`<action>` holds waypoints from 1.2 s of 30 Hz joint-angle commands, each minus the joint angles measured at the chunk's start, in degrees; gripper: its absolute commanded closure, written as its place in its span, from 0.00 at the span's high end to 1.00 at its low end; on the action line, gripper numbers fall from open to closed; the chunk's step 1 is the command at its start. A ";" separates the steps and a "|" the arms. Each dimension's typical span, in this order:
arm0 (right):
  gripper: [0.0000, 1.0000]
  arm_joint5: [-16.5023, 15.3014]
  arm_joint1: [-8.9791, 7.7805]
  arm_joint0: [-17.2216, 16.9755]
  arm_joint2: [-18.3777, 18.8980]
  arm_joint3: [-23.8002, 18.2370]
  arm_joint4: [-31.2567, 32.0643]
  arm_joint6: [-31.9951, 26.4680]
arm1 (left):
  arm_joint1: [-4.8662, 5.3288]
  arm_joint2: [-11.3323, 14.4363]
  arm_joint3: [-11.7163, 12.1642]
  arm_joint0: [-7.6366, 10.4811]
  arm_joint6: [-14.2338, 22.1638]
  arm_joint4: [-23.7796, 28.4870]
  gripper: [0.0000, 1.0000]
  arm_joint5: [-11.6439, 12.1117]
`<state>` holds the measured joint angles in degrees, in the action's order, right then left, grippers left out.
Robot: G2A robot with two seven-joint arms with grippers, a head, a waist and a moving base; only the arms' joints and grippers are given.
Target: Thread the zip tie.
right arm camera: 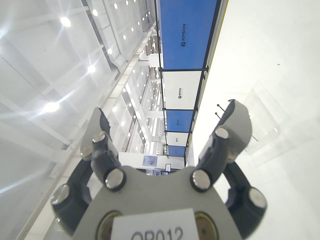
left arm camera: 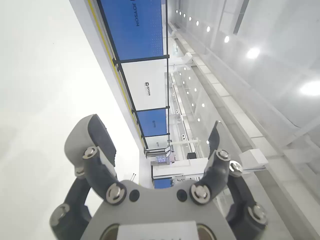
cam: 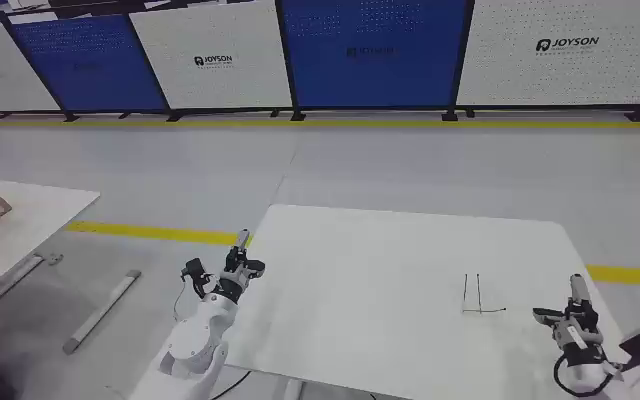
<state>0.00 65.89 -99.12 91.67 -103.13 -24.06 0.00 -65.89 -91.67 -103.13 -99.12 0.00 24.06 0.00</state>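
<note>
Top view first: what is the largest thing?

— A white tabletop, pale and plain, seen from above.

— And the arms?

— One at each side. The left claw sits at the tabletop's left edge, its two fingers spread wide with nothing between them. The right claw is at the near right corner, also spread and holding nothing.

— Where is the thing to be threaded?

— The zip ties lie flat on the right part of the tabletop, near the right claw and well apart from the left one. They read as thin dark lines: two side by side, and another running crosswise at their near ends.

— How far along is the job?

— By my judgement it has not begun. No tie is picked up, none looks looped, and no tail sits in a head. Everything is left to do: grasp a tie, line up tail and head, and push it through.

— Anything hard to make out?

— Yes. The ties are so thin that I cannot tell whether there are two or three, or which end is which. In the right wrist view two small heads show, and a claw finger hides the rest.
</note>
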 commanded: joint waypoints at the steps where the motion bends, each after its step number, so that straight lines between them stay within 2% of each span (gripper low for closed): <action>1: 0.78 0.00 0.00 0.00 0.00 0.00 0.00 0.00 | 0.00 0.00 0.00 0.00 0.00 0.00 1.00 0.00; 2: 1.00 0.00 0.00 0.00 0.00 0.00 0.00 0.00 | 0.00 0.00 0.00 0.00 0.00 0.00 1.00 0.00; 3: 0.78 0.00 0.00 0.00 0.00 0.00 0.00 0.00 | 0.00 0.00 0.00 0.00 0.00 0.00 1.00 0.00; 4: 1.00 0.00 0.00 0.00 0.00 0.00 0.00 0.00 | 0.00 0.00 0.00 0.00 0.00 0.00 1.00 0.00; 5: 1.00 0.00 0.00 0.00 0.00 0.00 0.00 0.00 | 0.00 0.00 0.00 0.00 0.00 0.00 0.78 0.00; 6: 1.00 0.00 0.00 0.00 0.00 0.00 0.00 0.00 | 0.00 0.00 0.00 0.00 0.00 0.00 0.78 0.00; 7: 0.78 0.00 0.00 0.00 0.00 0.00 0.00 0.00 | 0.00 0.00 0.00 0.00 0.00 0.00 0.78 0.00; 8: 1.00 0.00 0.00 0.00 0.00 0.00 0.00 0.00 | 0.00 0.00 0.00 0.00 0.00 0.00 1.00 0.00; 9: 1.00 0.00 0.00 0.00 0.00 0.00 0.00 0.00 | 0.00 0.00 0.00 0.00 0.00 0.00 1.00 0.00; 10: 0.78 0.00 0.00 0.00 0.00 0.00 0.00 0.00 | 0.00 0.00 0.00 0.00 0.00 0.00 1.00 0.00; 11: 1.00 0.00 -0.07 0.05 -0.17 -0.37 0.54 -1.27 | 0.00 0.00 0.00 0.00 0.00 0.00 1.00 0.00; 16: 1.00 2.31 -0.84 0.49 2.98 0.06 1.40 -12.02 | 0.00 0.00 0.00 0.00 0.00 0.00 1.00 0.00; 21: 1.00 8.34 -1.90 2.01 5.34 0.90 2.61 -25.31 | 0.00 0.00 0.00 0.00 0.00 0.00 1.00 0.00; 36: 1.00 8.34 -1.90 2.01 5.34 0.90 2.61 -25.31 | 0.00 0.00 0.00 0.00 0.00 0.00 1.00 0.00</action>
<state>8.33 63.99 -97.11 97.01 -102.24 -21.46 -25.28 -65.89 -91.67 -103.13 -99.12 0.00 24.06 0.00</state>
